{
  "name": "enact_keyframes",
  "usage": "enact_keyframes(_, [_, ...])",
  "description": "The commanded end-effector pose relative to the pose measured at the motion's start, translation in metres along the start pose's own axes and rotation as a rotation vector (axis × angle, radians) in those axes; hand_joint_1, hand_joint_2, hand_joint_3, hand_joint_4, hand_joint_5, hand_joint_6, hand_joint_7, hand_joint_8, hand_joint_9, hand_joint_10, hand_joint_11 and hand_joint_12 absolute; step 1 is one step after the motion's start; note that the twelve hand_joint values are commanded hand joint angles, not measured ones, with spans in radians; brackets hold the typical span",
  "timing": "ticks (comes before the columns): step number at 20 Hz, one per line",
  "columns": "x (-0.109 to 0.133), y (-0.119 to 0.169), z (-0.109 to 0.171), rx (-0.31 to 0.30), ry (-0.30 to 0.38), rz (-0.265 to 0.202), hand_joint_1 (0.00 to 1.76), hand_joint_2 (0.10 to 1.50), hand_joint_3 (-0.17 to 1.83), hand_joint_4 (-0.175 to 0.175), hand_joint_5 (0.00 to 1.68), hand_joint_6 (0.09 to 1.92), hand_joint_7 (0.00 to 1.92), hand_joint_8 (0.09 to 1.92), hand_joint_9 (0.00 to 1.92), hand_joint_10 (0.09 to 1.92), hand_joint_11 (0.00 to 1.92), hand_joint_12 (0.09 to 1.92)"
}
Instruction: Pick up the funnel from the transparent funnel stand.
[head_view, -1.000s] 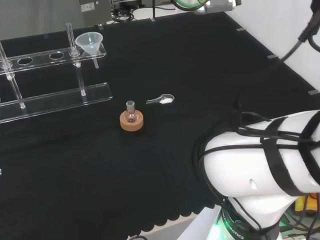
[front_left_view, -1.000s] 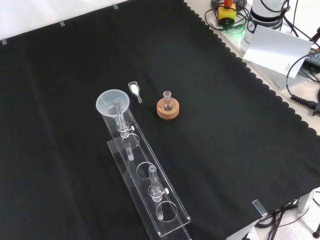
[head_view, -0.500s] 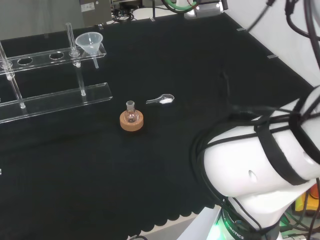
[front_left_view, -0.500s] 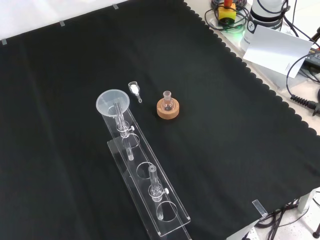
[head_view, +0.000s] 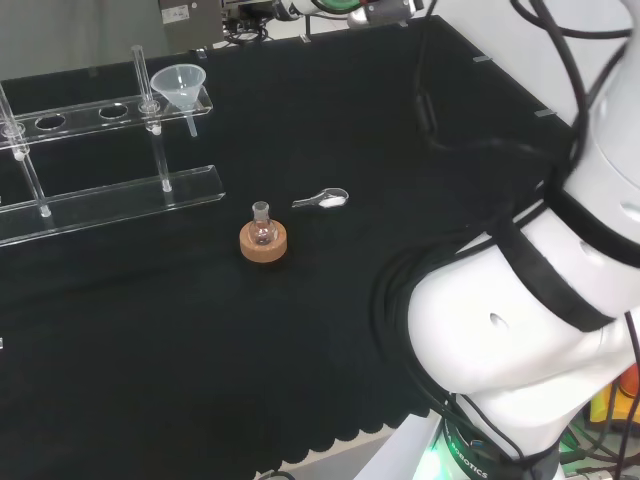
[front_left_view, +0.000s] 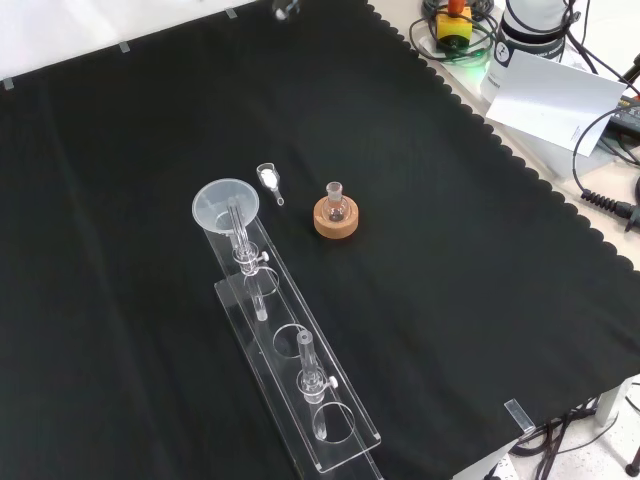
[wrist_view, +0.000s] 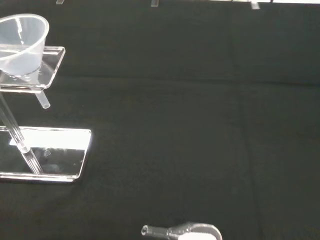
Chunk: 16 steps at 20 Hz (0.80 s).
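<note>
Funnel (head_view: 180, 85) sits upright in the end hole of the clear stand (head_view: 110, 195), spout poking below the top shelf. Small scoop (front_left_view: 268, 178) lies on the cloth just beside that end; a little flask on a cork ring (front_left_view: 335, 215) stands near it. Can't tell the hand's state.

In the front view the black cloth (front_left_view: 450, 250) lies bare to the right of the small flask on its cork ring (front_left_view: 336, 214). A small scoop (front_left_view: 268, 179) lies between that flask and the funnel (front_left_view: 227, 205). A clear upright rod (head_view: 141, 70) stands just beside the funnel on the transparent funnel stand (head_view: 110, 150).
</note>
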<state>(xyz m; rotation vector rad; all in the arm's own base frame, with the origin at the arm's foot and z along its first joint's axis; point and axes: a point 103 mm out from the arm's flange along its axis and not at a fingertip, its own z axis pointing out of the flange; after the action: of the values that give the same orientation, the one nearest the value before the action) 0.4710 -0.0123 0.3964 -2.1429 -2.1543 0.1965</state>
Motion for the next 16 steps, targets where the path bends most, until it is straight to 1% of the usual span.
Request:
enact_keyframes(1, [0.016, 0.059, 0.017, 0.068, -0.033, -0.091, 0.47, 0.94, 0.25, -0.024, 0.23, 0.09, 0.08, 0.62, 0.32, 0.68, 0.2, 1.37])
enact_keyframes(9, [0.053, 0.091, 0.04, 0.157, -0.05, -0.152, 0.49, 0.92, 0.25, -0.027, 0.19, 0.09, 0.01, 0.62, 0.27, 0.68, 0.19, 1.37])
enact_keyframes(12, [0.064, 0.101, 0.042, 0.18, -0.079, -0.172, 0.51, 0.89, 0.25, -0.027, 0.18, 0.09, 0.0, 0.59, 0.23, 0.7, 0.18, 1.39])
enact_keyframes(16, [0.081, 0.11, 0.041, 0.215, -0.107, -0.204, 0.49, 0.86, 0.24, -0.038, 0.17, 0.09, 0.0, 0.58, 0.21, 0.71, 0.18, 1.4])
